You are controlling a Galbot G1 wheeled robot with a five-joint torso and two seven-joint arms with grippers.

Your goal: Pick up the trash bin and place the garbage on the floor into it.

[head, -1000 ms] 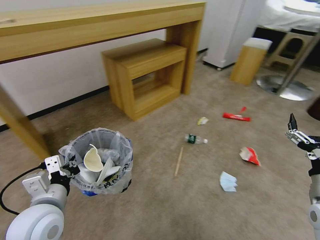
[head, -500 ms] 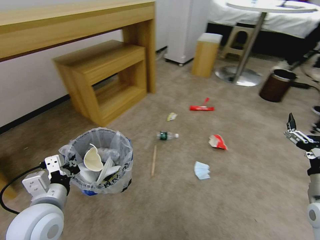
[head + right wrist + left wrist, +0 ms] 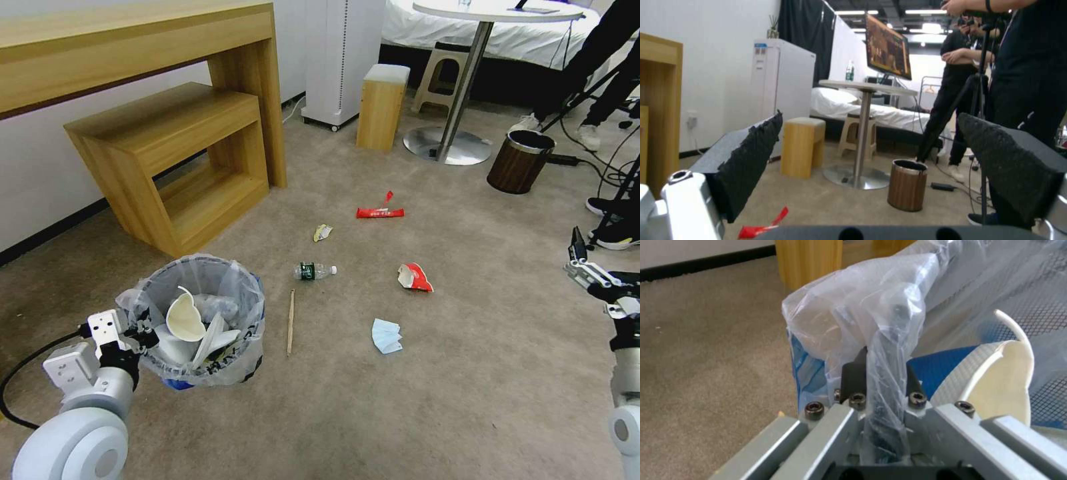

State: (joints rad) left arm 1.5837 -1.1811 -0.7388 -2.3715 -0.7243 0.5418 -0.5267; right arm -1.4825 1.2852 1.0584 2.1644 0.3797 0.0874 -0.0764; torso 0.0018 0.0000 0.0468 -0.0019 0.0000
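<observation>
Inside trash bin (image 3: pixel 200 320), clamped by left end effector (image 3: pixel 137 335): slippers; bottle (image 3: pixel 313 271), mask (image 3: pixel 387 335), wrappers still on floor (image 3: pixel 467 373); right end effector (image 3: pixel 579 261) open, empty.

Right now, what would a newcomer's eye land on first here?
The left gripper holds the bagged trash bin by its rim, slippers already inside. Litter dots the beige floor: a bottle, stick, mask and red wrappers. The right gripper waits open.
</observation>
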